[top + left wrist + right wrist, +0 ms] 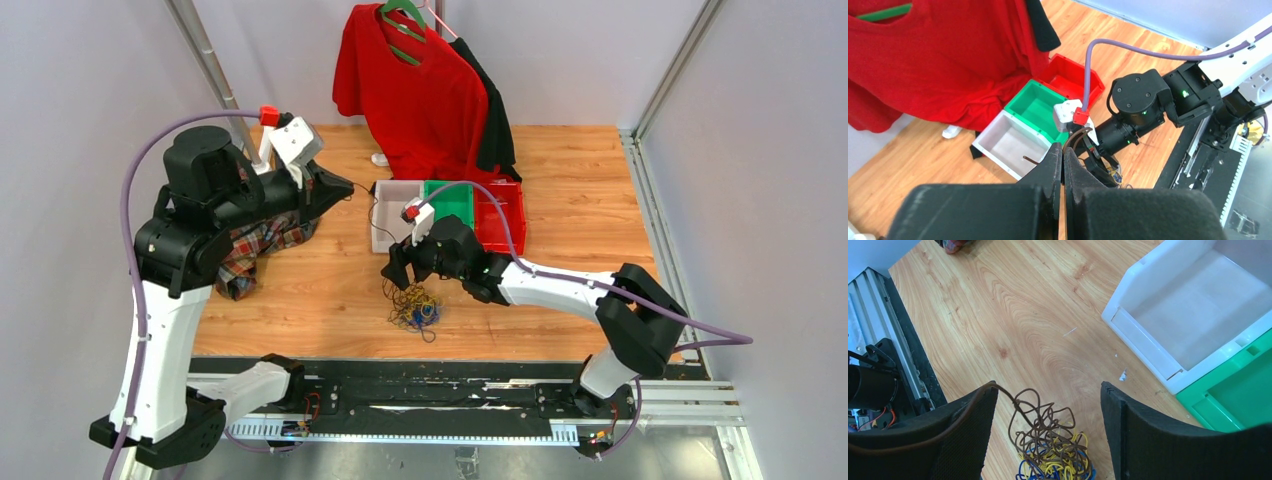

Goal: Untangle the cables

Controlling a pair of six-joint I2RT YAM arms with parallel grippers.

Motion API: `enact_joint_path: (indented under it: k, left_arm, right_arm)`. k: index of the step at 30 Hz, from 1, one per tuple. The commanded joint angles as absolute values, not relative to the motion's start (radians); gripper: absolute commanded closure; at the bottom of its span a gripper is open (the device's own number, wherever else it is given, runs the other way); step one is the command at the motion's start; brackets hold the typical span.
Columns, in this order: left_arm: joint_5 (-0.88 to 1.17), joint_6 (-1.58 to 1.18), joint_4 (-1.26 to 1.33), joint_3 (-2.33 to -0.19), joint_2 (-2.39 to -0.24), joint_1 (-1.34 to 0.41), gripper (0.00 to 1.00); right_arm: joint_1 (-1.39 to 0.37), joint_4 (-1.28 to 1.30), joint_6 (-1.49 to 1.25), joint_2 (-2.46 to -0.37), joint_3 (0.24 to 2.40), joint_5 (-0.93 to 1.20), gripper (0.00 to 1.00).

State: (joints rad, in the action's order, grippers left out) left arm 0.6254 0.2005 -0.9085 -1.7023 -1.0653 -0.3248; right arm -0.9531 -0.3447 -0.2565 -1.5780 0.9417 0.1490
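A wooden surface (300, 300) inside white walls carries everything. The right fingers (1148, 440) hang spread wide and empty, with the tangle of cables (1050, 457) directly below and between them; this arm is much the nearer. The heap is roundish, with no clear long axis. One brown cable (1018, 407) rises from it across one finger toward the left fingers (1050, 167), which are clenched well apart and apparently pinching it.

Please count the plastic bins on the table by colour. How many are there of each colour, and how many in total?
White bin: 1
Green bin: 1
Red bin: 1
Total: 3
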Motion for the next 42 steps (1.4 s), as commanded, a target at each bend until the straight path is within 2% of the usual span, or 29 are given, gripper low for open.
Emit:
enact_joint_path:
  k: [1, 11, 20, 24, 35, 42]
  left_arm:
    - [0.604, 0.215, -0.915, -1.777, -1.069, -0.333, 1.00]
    - [0.548, 0.233, -0.931, -1.972, -1.101, -0.332, 0.99]
    - [0.249, 0.305, -0.914, -2.256, -1.160, -0.333, 0.99]
    - [0.114, 0.345, -0.800, -2.274, -1.152, -0.333, 1.00]
    - [-0.054, 0.323, -0.567, -2.250, -1.109, -0.333, 1.00]
    - [-0.001, 0.303, -0.558, -2.320, -1.148, -0.333, 1.00]
  right_arm:
    - [-0.967, -0.380, -0.257, -1.598, 0.981, 0.147, 0.26]
    - [-0.967, -0.418, -0.280, -1.686, 1.021, 0.179, 0.29]
    - [-0.958, -0.458, -0.283, -1.639, 0.889, 0.126, 0.28]
    - [-0.957, -0.434, -0.268, -1.606, 0.853, 0.110, 0.28]
    - [-0.957, -0.417, -0.272, -1.529, 0.776, 0.097, 0.29]
    - [-0.994, -0.370, -0.211, -1.505, 0.851, 0.102, 0.26]
